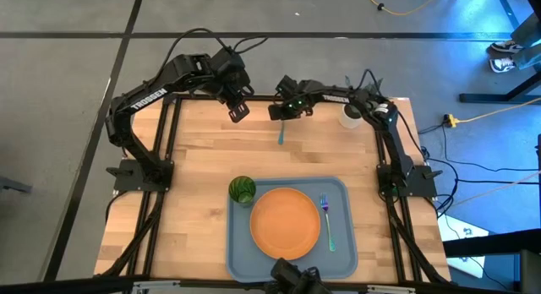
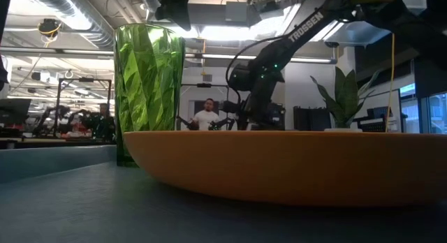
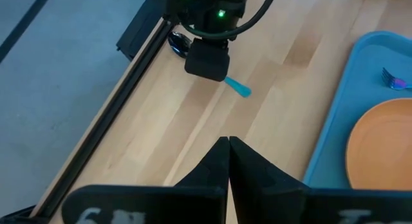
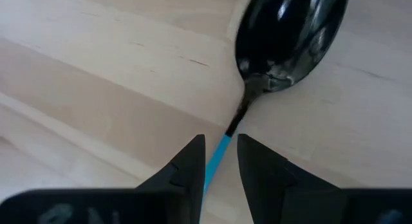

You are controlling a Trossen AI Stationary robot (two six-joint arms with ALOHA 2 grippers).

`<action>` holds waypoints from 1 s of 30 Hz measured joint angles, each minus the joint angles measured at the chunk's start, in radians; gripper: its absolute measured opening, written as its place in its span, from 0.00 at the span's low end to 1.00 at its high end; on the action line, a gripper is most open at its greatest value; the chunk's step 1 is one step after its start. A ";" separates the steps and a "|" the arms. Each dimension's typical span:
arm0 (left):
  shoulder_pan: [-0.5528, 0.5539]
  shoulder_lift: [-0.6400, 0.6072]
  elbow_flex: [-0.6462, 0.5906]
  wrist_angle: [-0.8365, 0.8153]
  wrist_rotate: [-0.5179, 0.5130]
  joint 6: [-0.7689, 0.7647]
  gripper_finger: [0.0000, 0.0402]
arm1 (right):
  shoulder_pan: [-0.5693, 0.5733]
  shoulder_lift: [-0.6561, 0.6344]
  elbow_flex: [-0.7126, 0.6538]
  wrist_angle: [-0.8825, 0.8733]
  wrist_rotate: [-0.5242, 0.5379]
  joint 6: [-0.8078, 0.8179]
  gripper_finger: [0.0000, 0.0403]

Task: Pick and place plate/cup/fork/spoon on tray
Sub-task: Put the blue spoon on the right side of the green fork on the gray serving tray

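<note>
The left gripper hung above the far side of the wooden table, left of centre, with its fingers pressed together and nothing between them. Just to its right, the right gripper reached down over the spoon, which lay on the bare wood near the far edge, well apart from the tray. The right wrist view showed that gripper's fingers a little apart, straddling the spoon's teal handle where it met the dark head; whether they touched it could not be told. At the near side sat the grey-blue tray: the green cup stood upright in its far left corner, the orange plate lay in the middle, and the fork rested along the right side, just beside the plate. A potted plant stood by the table's far right corner.
</note>
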 joint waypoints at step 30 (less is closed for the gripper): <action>0.000 0.000 -0.001 0.000 0.005 0.060 0.00 | -0.070 0.024 0.215 -0.138 -0.036 -0.168 0.24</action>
